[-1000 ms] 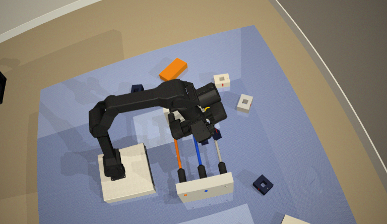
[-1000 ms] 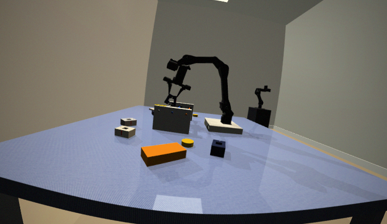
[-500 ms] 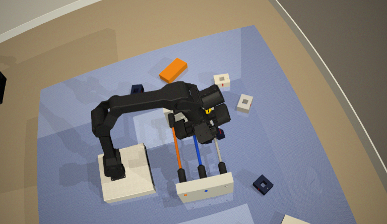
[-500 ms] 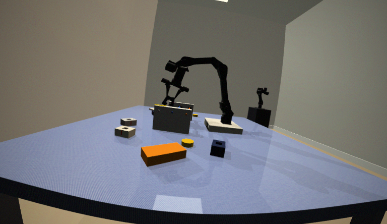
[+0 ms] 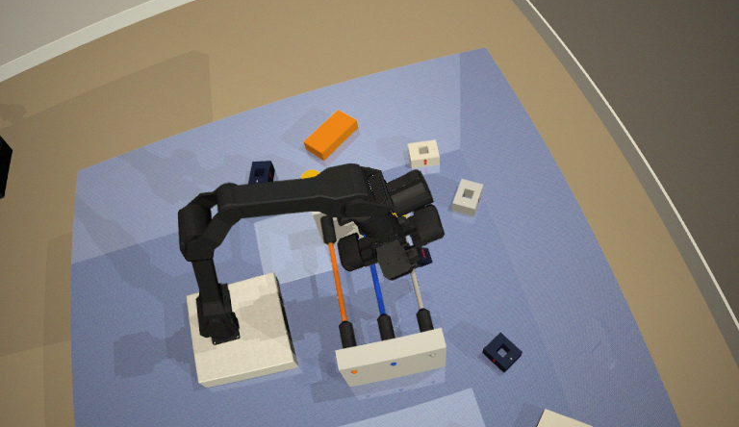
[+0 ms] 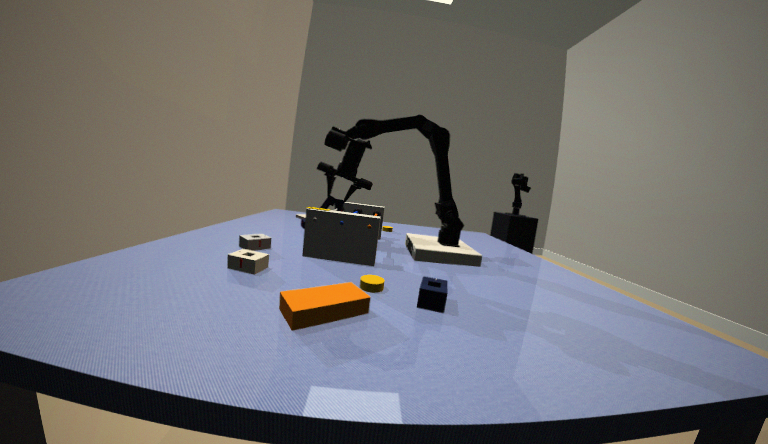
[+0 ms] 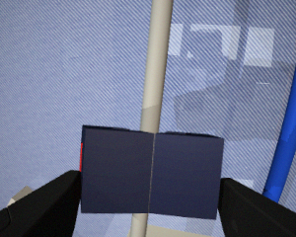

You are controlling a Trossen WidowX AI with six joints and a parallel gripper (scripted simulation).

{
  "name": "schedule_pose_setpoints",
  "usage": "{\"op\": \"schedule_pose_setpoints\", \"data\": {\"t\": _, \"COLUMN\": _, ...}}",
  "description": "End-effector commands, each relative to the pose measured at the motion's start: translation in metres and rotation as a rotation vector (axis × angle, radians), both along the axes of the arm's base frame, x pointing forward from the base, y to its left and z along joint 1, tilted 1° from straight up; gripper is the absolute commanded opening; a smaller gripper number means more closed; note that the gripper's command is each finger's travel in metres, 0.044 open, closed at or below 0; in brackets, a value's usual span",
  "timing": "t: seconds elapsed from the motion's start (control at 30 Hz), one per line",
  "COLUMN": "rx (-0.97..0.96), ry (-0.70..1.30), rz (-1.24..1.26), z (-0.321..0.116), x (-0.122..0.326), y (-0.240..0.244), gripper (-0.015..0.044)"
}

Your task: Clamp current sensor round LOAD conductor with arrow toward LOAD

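Note:
My gripper (image 6: 334, 204) (image 7: 151, 186) is shut on the dark navy split-core sensor (image 5: 424, 256) (image 7: 115, 173). In the wrist view its two halves meet, or nearly meet, at a thin central seam. A red mark shows on its left side; the arrow's direction cannot be read. The sensor is at the grey conductor (image 5: 417, 290) (image 7: 158, 64), which runs behind it close to the seam. Whether the conductor is inside the core or below it is hidden. The yellow LOAD marker (image 6: 317, 209) is on the terminal block, mostly covered by the arm in the top view.
The blue conductor (image 5: 378, 291) (image 7: 291, 118) and orange conductor (image 5: 338, 286) run beside the grey one between two pale blocks (image 5: 414, 365) (image 6: 339, 241). Two white cores (image 5: 423, 161) (image 5: 460, 205), two navy cores (image 5: 267, 163) (image 5: 492, 358), an orange brick (image 5: 330, 133) and a yellow disc (image 6: 372, 282) stand around.

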State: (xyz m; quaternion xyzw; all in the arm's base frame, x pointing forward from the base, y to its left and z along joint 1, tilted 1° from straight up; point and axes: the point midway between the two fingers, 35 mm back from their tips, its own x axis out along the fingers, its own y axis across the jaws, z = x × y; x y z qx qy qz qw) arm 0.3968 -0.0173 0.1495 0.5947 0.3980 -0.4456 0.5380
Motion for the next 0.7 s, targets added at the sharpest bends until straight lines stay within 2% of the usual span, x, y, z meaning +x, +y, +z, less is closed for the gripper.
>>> {"op": "schedule_pose_setpoints", "data": {"t": 0.0, "rx": 0.0, "ry": 0.004, "rz": -0.006, "z": -0.008, "x": 0.002, "y": 0.0, "gripper": 0.0}}
{"op": "schedule_pose_setpoints", "data": {"t": 0.67, "rx": 0.0, "ry": 0.001, "rz": 0.0, "z": -0.014, "x": 0.003, "y": 0.0, "gripper": 0.0}}
